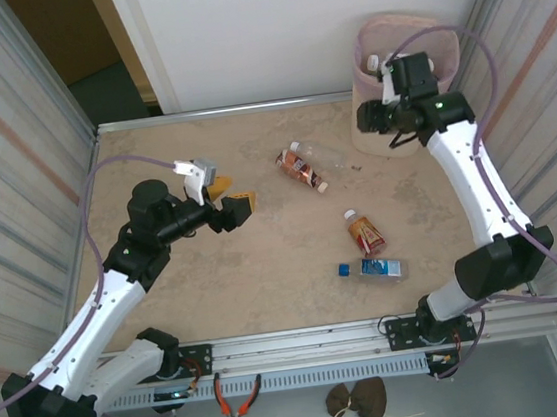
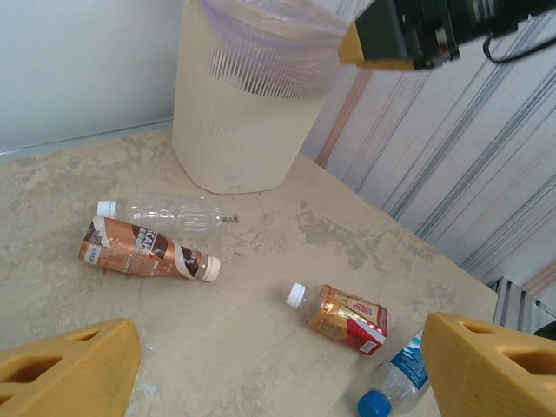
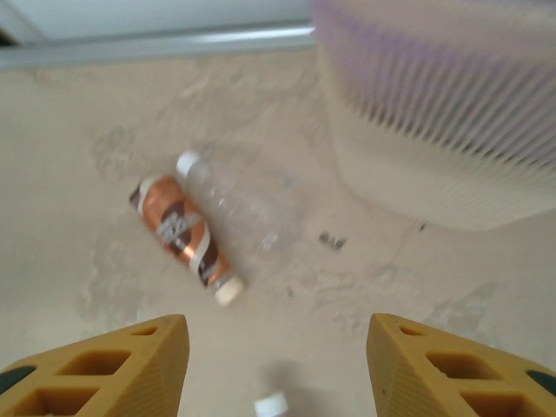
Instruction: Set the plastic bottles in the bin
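1. The brown-labelled bottle and the clear bottle lay side by side on the table, near the foot of the bin on its left side as seen from above. Whether they touched, I could not tell.
2. Their long axes ran on a slant, from the far left down toward the bin's near side. The caps pointed opposite ways: the brown one's toward the arms, the clear one's away from them.
3. The right gripper hung high, close by the bin's rim, looking down on that pair. Its fingers stood apart with nothing clearly between them. A small white blur sat low in the gap, too vague to name.
4. The left gripper was well away from the bin, on the far side of the pair. Its fingers were spread wide and empty, and it faced the two bottles with the bin behind them.
5. The right arm was probably the nearer one. A grasp would have had to close across the slanted axis, and the bottles lay so close that a finger could have nudged the neighbour.
6. Farther from the bin, toward the arms, lay a red-labelled bottle and a blue-labelled bottle — near each other but apart, with open table around them.
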